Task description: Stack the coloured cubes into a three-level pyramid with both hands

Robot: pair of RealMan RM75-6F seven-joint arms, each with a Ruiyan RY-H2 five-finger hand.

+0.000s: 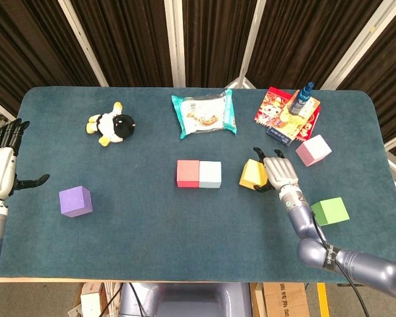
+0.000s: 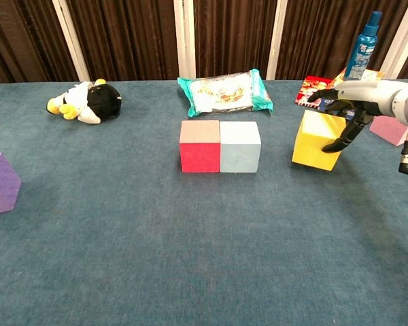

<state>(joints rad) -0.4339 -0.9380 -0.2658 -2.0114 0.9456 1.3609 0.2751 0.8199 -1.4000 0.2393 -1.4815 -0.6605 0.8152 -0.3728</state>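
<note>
Head view shows the red cube (image 1: 187, 174) and the light blue cube (image 1: 210, 174) side by side, faces touching, near the middle of the blue-green table (image 1: 152, 224). This pair serves as the landmark for all positions below.

Task items relative to the pair:
- Yellow cube (image 1: 253, 174): just to the right of the light blue cube, apart from it, and tilted; in the chest view the yellow cube (image 2: 317, 140) sits with its lower left edge raised off the cloth.
- Pink cube (image 1: 313, 150): further right and slightly behind.
- Green cube (image 1: 330, 211): further right and nearer the front edge.
- Purple cube (image 1: 75, 201): well apart to the left and slightly forward.

Hands:
- Right hand (image 1: 280, 172): grips the yellow cube, fingers behind its far side and thumb against its right face, as seen in the chest view (image 2: 350, 109).
- Left hand (image 1: 0, 165): at the left table edge, well apart from the purple cube, fingers extended and thumb spread, holding nothing.

Other items behind the pair:
- Snack bag (image 1: 204, 113): directly behind.
- Plush penguin (image 1: 112, 123): behind and to the left.
- Red snack packets (image 1: 280, 111): behind and to the right, with a blue spray bottle (image 1: 302, 98) standing on them.
</note>
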